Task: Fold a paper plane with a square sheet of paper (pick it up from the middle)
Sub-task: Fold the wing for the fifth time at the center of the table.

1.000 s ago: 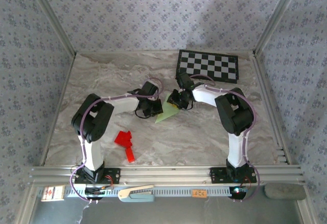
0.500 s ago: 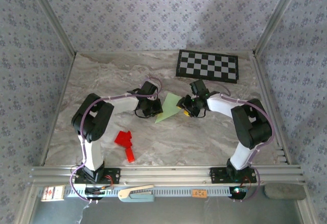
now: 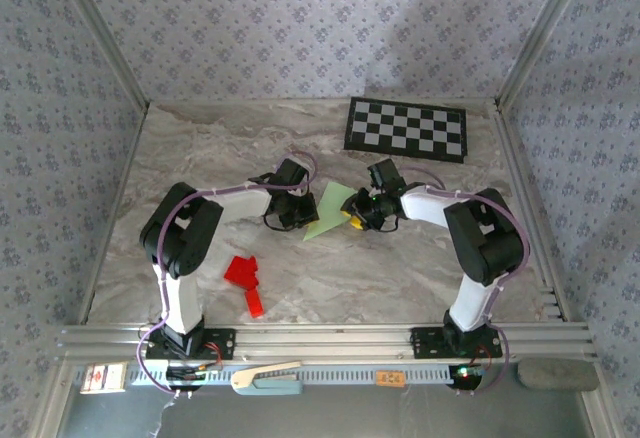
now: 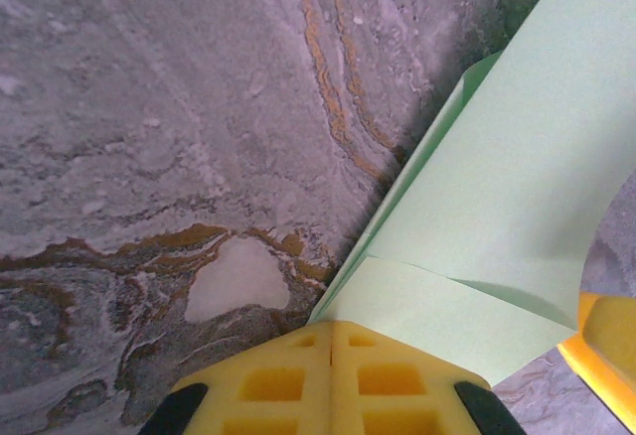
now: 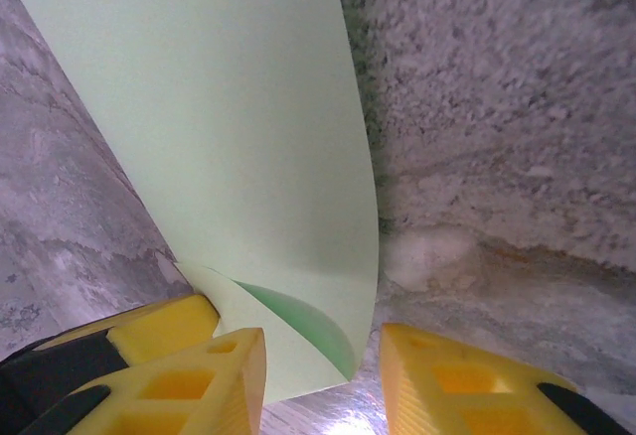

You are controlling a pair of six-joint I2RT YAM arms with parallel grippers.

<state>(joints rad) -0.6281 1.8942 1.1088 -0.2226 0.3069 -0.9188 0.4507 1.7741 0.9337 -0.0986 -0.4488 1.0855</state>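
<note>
The pale green sheet of paper [image 3: 328,214] lies mid-table, folded into a narrow pointed shape. My left gripper [image 3: 300,216] is at its left edge. In the left wrist view its yellow fingertips [image 4: 333,330] are shut together and rest on the edge of the paper [image 4: 517,157], where a folded flap begins. My right gripper [image 3: 356,216] is at the paper's right side. In the right wrist view it is open [image 5: 323,370], with the curled-up corner of the paper [image 5: 238,107] lying between its fingers. The left gripper's yellow finger [image 5: 149,324] sits just beside it.
A black-and-white checkerboard [image 3: 406,129] lies at the back right of the marble table. A small bright red paper shape [image 3: 245,280] lies at the front left, near the left arm's base. Metal rails and patterned walls close in the table's sides.
The right gripper drew back to the right off the paper, then came in again lower on its right edge; its elbow swung outward. The left arm and the paper stayed put.
</note>
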